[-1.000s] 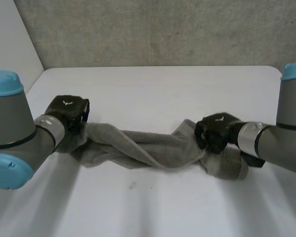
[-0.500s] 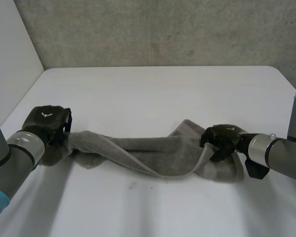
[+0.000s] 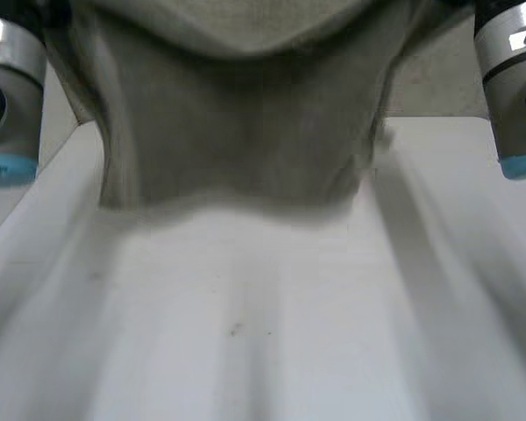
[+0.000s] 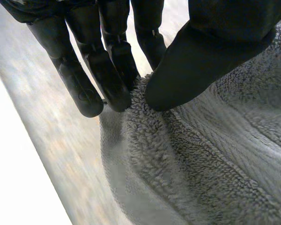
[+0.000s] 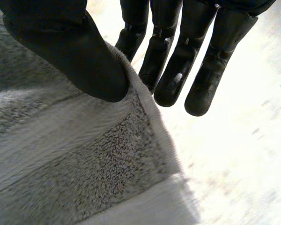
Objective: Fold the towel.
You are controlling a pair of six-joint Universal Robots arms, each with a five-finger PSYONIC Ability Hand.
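Observation:
A grey terry towel (image 3: 237, 132) hangs spread between both raised arms, its lower edge sagging just above the white table (image 3: 272, 333). In the left wrist view my left hand (image 4: 196, 51) pinches a towel (image 4: 201, 154) edge between its thumb and fingers (image 4: 110, 79). In the right wrist view my right hand (image 5: 70, 51) pinches the towel (image 5: 70, 159) at its hemmed edge, thumb on top and fingers (image 5: 178, 75) behind. The left arm (image 3: 9, 96) and the right arm (image 3: 513, 88) stand at the towel's two sides.
A grey concrete wall (image 3: 430, 83) rises behind the table. The table's left edge (image 3: 35, 202) runs along a pale side wall.
Both arms have lifted the towel from the table, where it lay bunched and twisted. It now hangs open close to the head camera. The hands have risen past the view's top.

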